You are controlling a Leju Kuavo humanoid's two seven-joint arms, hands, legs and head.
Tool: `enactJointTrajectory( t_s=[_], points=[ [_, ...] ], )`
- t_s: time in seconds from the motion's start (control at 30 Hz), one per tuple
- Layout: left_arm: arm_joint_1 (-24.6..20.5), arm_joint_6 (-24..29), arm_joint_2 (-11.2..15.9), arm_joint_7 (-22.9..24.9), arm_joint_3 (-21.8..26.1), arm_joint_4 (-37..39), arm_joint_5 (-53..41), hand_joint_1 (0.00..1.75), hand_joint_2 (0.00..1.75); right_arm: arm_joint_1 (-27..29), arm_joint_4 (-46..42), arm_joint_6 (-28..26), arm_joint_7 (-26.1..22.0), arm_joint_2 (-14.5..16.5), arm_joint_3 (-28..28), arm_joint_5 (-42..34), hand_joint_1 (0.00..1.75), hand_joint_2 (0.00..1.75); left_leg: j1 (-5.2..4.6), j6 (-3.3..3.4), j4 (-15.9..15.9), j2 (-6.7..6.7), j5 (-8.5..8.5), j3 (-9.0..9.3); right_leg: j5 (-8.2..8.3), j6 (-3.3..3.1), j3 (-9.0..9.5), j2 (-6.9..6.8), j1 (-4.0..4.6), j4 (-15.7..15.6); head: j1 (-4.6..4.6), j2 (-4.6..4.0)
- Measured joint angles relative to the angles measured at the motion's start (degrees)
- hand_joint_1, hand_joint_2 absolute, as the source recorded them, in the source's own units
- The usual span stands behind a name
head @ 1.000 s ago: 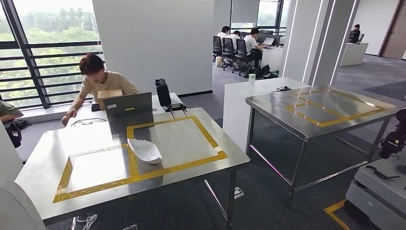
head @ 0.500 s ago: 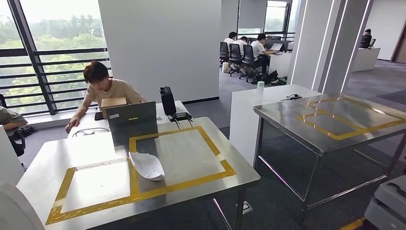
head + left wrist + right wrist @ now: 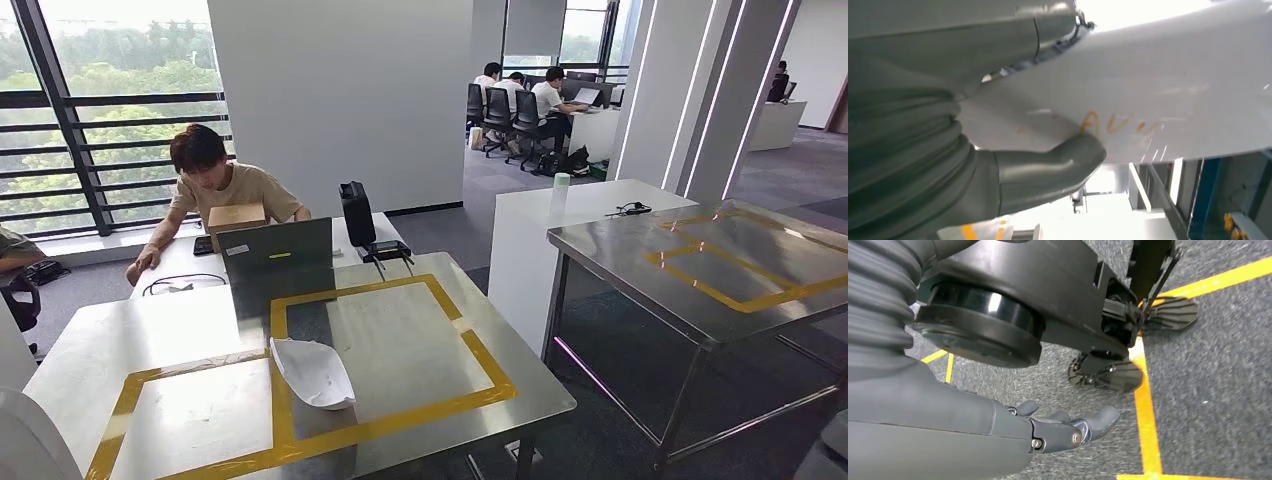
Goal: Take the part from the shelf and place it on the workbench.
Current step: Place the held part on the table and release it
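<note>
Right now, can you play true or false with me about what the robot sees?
1. The robot's left hand holds a white part. True.
2. Another white part already lies on the near workbench. True.
3. The person behind the laptop is standing up. False: the person sits, leaning over the table.
4. The right hand carries a box. False: it holds nothing, fingers apart, above the carpet.
5. The tape on the workbench is blue. False: the yellow tape forms rectangles.
</note>
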Motion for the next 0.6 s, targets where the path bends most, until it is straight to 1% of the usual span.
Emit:
enactJointTrajectory(
  t_s=[0.03,0.07,0.1,0.13,0.17,0.2,0.23,0.27,0.3,0.33,0.37,0.4,0.43,0.47,0.5,0.53,0.57,0.6],
  points=[
    [-0.05,0.00,-0.10,0.03,0.01,-0.11,0.00,1.54,1.75,-0.08,0.00,0.02,-0.01,0.01,0.01,0.03,0.00,1.75,0.04,0.37,-0.38,-0.06,-0.42,0.97,0.67,0.19,-1.61,0.01,-0.05,2.81,0.01,0.01],
    [-0.07,0.00,-0.21,0.07,0.01,-0.20,-0.02,1.54,1.75,-0.12,0.00,0.03,0.02,0.02,0.02,0.07,0.00,1.75,0.07,0.69,-0.78,-0.09,-0.91,1.95,0.74,0.33,-3.95,0.01,-0.08,6.36,0.02,0.02],
    [-0.13,0.00,-0.31,0.10,0.02,-0.21,-0.05,1.54,1.75,-0.12,0.00,0.05,0.08,0.02,0.03,0.11,0.00,1.75,0.01,0.91,-1.03,-0.11,-1.51,2.82,-0.19,0.40,-6.71,0.01,-0.05,9.79,0.01,0.02],
    [-0.16,0.00,-0.41,0.13,0.02,-0.20,-0.08,1.54,1.75,-0.08,0.00,0.05,0.17,0.02,0.05,0.14,0.00,1.75,-0.04,1.05,-1.20,-0.18,-2.15,3.64,-2.04,0.45,-9.33,0.01,0.00,12.32,0.02,0.03],
    [-0.15,0.00,-0.49,0.14,0.02,-0.20,-0.10,1.54,1.75,0.02,0.00,0.05,0.25,0.02,0.06,0.15,0.00,1.75,-0.11,1.11,-1.30,-0.30,-2.85,4.52,-4.05,0.44,-11.48,0.01,0.05,13.62,0.03,0.03],
    [-0.15,0.00,-0.56,0.15,0.02,-0.19,-0.11,1.54,1.75,0.12,0.00,0.05,0.31,0.02,0.07,0.15,0.00,1.75,-0.19,1.14,-1.34,-0.42,-3.62,5.49,-5.40,0.36,-12.96,0.01,0.10,13.50,0.03,0.03],
    [-0.15,0.00,-0.62,0.15,0.02,-0.19,-0.12,1.54,1.75,0.21,0.00,0.05,0.34,0.02,0.07,0.15,0.00,1.75,-0.30,1.14,-1.35,-0.53,-4.40,6.52,-5.27,0.15,-13.70,0.01,0.17,11.96,0.05,0.03],
    [-0.15,0.00,-0.67,0.16,0.02,-0.19,-0.13,1.54,1.75,0.27,0.00,0.05,0.37,0.02,0.07,0.15,0.00,1.75,-0.42,1.13,-1.37,-0.61,-5.20,7.58,-3.34,-0.23,-13.90,0.01,0.30,9.25,0.05,0.03],
    [-0.15,0.00,-0.73,0.16,0.02,-0.18,-0.13,1.54,1.75,0.35,0.02,0.05,0.39,0.01,0.07,0.15,0.00,1.75,-0.52,1.11,-1.38,-0.63,-6.01,8.48,0.31,-0.78,-13.82,0.00,0.51,5.82,0.04,0.02],
    [-0.15,0.00,-0.77,0.16,0.03,-0.14,-0.14,1.54,1.75,0.41,0.04,0.05,0.42,-0.01,0.08,0.15,0.00,1.75,-0.67,0.97,-1.33,-0.77,-6.85,9.18,3.59,-1.26,-13.71,0.10,0.83,2.91,0.04,0.02],
    [-0.16,0.00,-0.80,0.20,0.03,-0.11,-0.16,1.54,1.75,0.47,0.06,0.05,0.46,-0.02,0.08,0.15,0.00,1.75,-0.77,0.76,-1.34,-0.88,-7.78,9.80,6.14,-1.61,-13.45,0.21,1.13,0.85,0.02,0.01],
    [-0.16,0.00,-0.83,0.23,0.04,-0.11,-0.18,1.54,1.75,0.51,0.08,0.04,0.49,-0.03,0.09,0.15,0.00,1.75,-0.82,0.46,-1.14,-1.02,-8.37,10.55,7.53,-1.85,-13.15,0.33,1.30,-0.32,-0.01,0.01],
    [-0.17,0.00,-0.84,0.22,0.05,-0.13,-0.20,1.54,1.75,0.49,0.09,0.04,0.48,-0.04,0.09,0.15,0.00,1.75,-0.88,0.09,-0.94,-1.15,-8.72,11.34,7.40,-1.99,-12.69,0.44,1.43,-0.59,-0.02,0.02],
    [-0.20,0.00,-0.85,0.22,0.07,-0.19,-0.22,1.54,1.75,0.39,0.08,0.04,0.45,-0.01,0.09,0.15,0.00,1.75,-0.87,-0.24,-0.57,-1.12,-8.91,11.92,7.50,-2.29,-11.80,0.45,1.33,-0.82,-0.04,0.02],
    [-0.23,0.00,-0.86,0.22,0.08,-0.25,-0.23,1.54,1.75,0.25,0.08,0.04,0.40,0.01,0.09,0.15,0.00,1.75,-0.85,-0.57,0.58,-1.04,-8.71,12.02,7.45,-2.67,-10.88,0.41,1.20,-1.09,-0.05,0.03],
    [-0.30,0.00,-0.87,0.20,0.10,-0.30,-0.25,1.54,1.75,0.08,0.07,0.04,0.37,0.03,0.09,0.15,0.00,1.75,-0.81,-0.87,2.43,-0.88,-8.67,11.15,7.25,-3.06,-9.99,0.35,1.10,-1.19,-0.06,0.03],
    [-0.37,0.00,-0.87,0.27,0.11,-0.34,-0.28,1.54,1.75,-0.06,0.07,0.04,0.40,0.05,0.09,0.15,0.00,1.75,-0.75,-1.16,5.21,-0.74,-9.04,9.43,6.89,-3.37,-9.15,0.32,0.95,-1.27,-0.06,0.03],
    [-0.39,0.00,-0.88,0.39,0.14,-0.36,-0.32,1.54,1.75,-0.12,0.07,0.04,0.44,0.06,0.09,0.15,0.00,1.75,-0.66,-1.38,8.47,-0.61,-9.89,7.16,6.30,-3.52,-8.57,0.28,0.90,-1.30,-0.07,0.03]
  ],
)
